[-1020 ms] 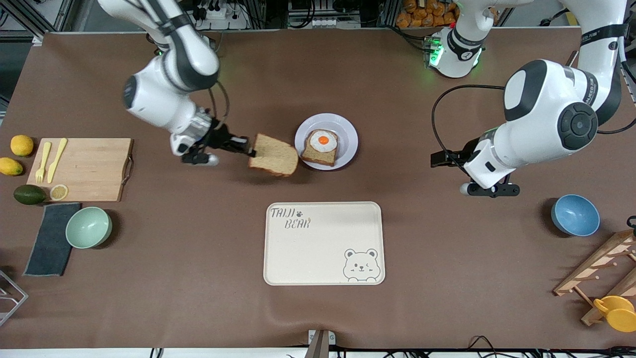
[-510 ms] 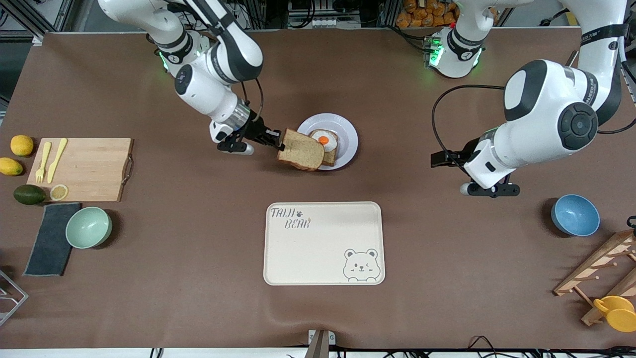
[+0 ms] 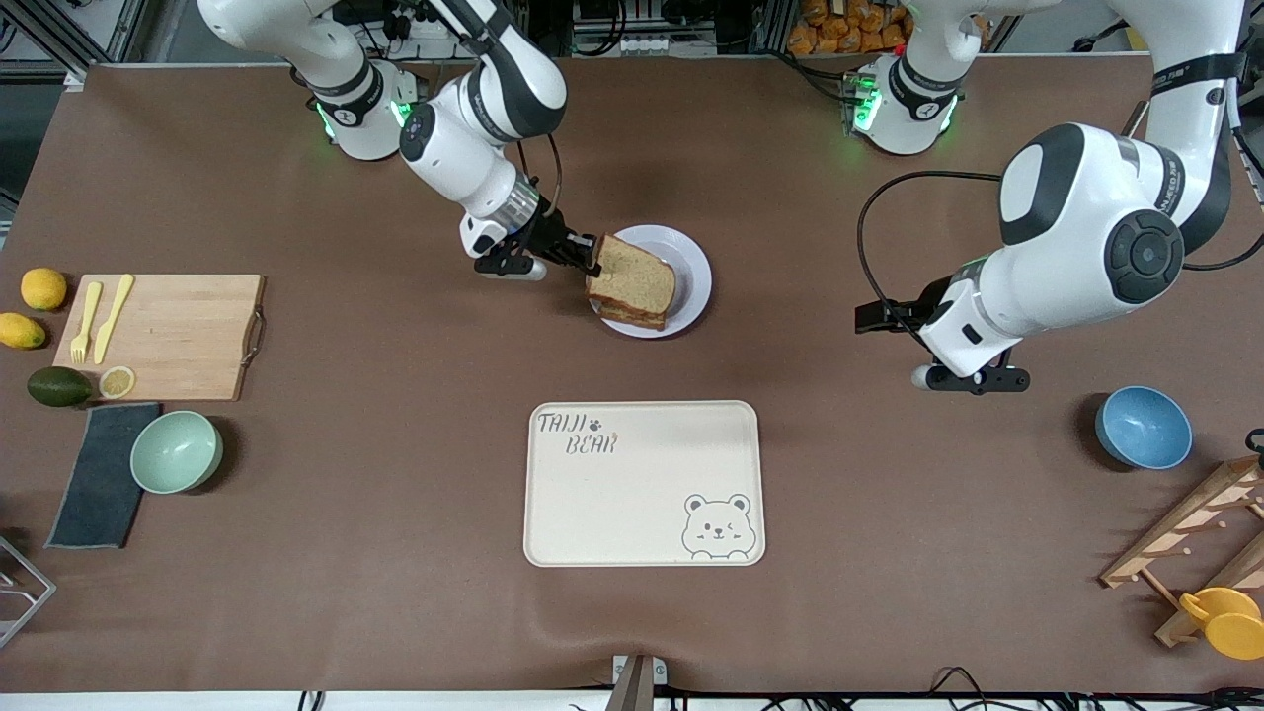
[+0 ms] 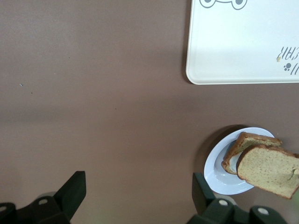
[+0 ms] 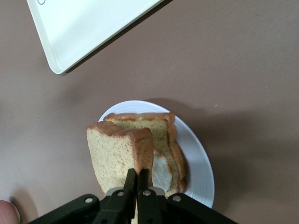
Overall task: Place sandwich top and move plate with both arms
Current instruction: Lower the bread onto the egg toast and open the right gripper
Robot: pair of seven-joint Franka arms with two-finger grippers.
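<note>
R gripper (image 3: 591, 263) fingers pinched shut on bread slice (image 3: 635, 276), held tilted over the egg slice on the plate (image 3: 694, 265), upper centre of front view. Step: placing the top. Next: lower flat, let go. Egg nearly all hidden. L gripper (image 3: 873, 318) waits, fingers wide open, empty.

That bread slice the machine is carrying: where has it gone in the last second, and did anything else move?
The right tool, shut on the sandwich top, carried it from over the bare table, toward the right arm's end, across to over the plate. It now covers the egg slice and is not yet let go. The left tool waits open over the table as before. Plate, tray and bowls stayed put.
</note>
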